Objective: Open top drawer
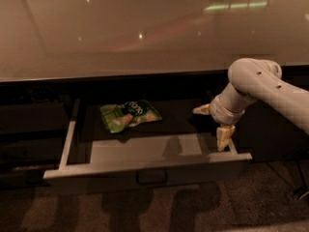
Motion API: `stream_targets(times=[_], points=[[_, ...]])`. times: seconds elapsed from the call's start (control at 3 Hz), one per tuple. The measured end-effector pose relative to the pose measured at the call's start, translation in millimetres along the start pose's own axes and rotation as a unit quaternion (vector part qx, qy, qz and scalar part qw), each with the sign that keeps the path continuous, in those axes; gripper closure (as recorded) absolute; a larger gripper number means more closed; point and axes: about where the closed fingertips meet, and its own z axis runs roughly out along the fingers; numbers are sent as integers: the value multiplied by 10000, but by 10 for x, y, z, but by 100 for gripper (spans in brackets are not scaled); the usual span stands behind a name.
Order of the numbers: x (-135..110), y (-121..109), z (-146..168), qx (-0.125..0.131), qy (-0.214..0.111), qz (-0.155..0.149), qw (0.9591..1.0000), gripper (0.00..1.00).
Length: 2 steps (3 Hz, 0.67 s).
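The top drawer [145, 164] stands pulled well out from under the worktop [120, 37], so the task looks close to done, and the risks now lie in getting away cleanly. The claw [212, 124] hangs inside the drawer box at its right end, just behind the front panel. Its two pale fingers [224, 135] are spread wide and grip nothing: one points down toward the drawer floor, the other leftward. Withdrawn carelessly, the lower finger could catch the inside of the front panel or the right wall and tug the drawer askew. A push backward would slide it shut again. A straight lift would keep the wrist clear of the worktop's overhanging edge, which lies behind it. Any sweep leftward could reach the green snack bag [129, 115], a crinkled foil pouch lying flat toward the back, light enough to skid or crumple. The drawer is a shallow grey box with a smooth, matte floor, thin straight side walls and a flat front carrying a small dark loop handle [151, 177] at its centre. The worktop is glossy and pale, mirroring ceiling lights. The arm [270, 88] is smooth, rounded, off-white plastic, and the floor [241, 202] below looks speckled and rough.
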Motion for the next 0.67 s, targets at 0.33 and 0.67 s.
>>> stream_targets(times=[0.33,0.67], points=[[-60,302,33,-53,-18,231,9997,0],[-104,472,31,-63,6,381,9993,0]])
